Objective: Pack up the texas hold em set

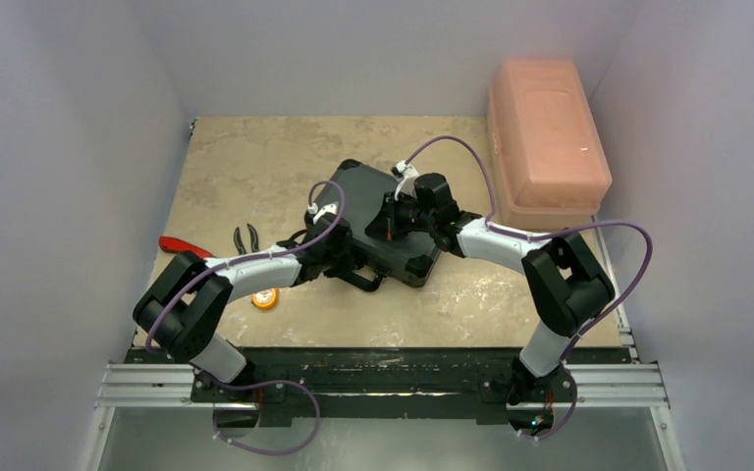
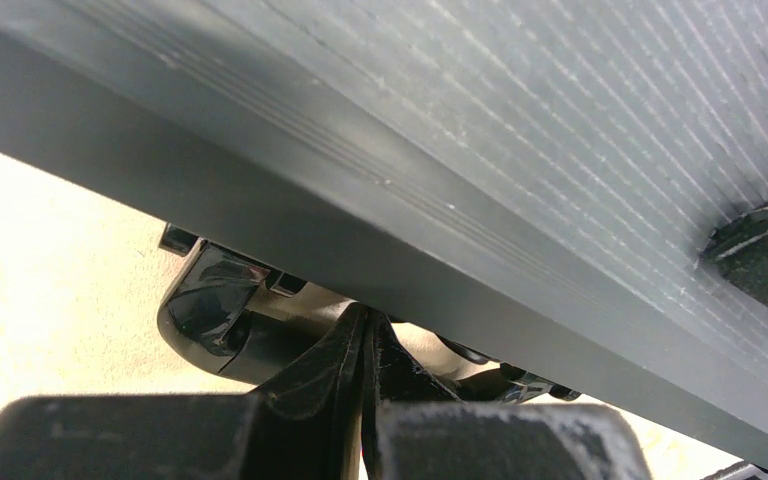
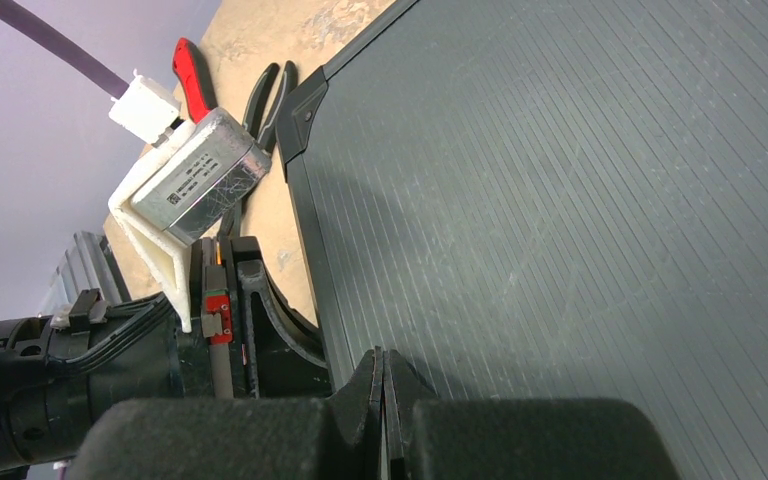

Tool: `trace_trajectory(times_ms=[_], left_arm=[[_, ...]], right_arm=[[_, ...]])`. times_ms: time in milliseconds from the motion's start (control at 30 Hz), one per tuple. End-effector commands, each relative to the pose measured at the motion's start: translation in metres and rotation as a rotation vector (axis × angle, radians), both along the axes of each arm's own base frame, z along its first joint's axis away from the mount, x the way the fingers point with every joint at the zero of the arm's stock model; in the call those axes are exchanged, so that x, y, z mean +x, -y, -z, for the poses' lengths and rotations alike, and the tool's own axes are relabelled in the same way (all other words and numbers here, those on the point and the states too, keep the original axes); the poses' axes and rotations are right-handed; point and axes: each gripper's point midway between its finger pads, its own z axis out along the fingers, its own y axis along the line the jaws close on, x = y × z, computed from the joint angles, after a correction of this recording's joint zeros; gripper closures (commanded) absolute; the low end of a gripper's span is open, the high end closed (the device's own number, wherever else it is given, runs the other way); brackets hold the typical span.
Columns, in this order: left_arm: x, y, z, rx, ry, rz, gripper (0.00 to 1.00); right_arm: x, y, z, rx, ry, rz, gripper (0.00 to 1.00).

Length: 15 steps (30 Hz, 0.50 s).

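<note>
The black hard briefcase (image 1: 365, 188) lies closed and flat in the middle of the table, its handle (image 1: 361, 280) towards the near side. No chips, card decks or discs show. My left gripper (image 1: 344, 257) is shut and empty, its tips (image 2: 365, 322) up against the case's front edge (image 2: 380, 250), right beside the glossy handle (image 2: 210, 320). My right gripper (image 1: 393, 222) is shut and empty, its tips (image 3: 383, 362) resting on the ribbed lid (image 3: 580, 200) near the case's front edge.
A big pink plastic box (image 1: 545, 137) stands at the back right. Black pliers (image 1: 246, 238), a red-handled tool (image 1: 185, 246) and an orange tape measure (image 1: 265, 298) lie left of the case. The left wrist's camera block (image 3: 200, 170) sits close to my right gripper.
</note>
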Motion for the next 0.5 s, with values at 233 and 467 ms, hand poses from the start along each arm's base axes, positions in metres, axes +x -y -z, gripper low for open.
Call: trace_trajectory(times_ms=[233, 467], left_arm=[[0.013, 0.0, 0.004, -0.015, 0.073, -0.047, 1.0], [0.006, -0.02, -0.015, 0.038, 0.119, -0.056, 0.99]], right_arm=[[-0.063, 0.064, 0.117, -0.368, -0.336, 0.031, 1.0], [-0.05, 0.06, 0.08, -0.337, -0.264, 0.048, 1.0]])
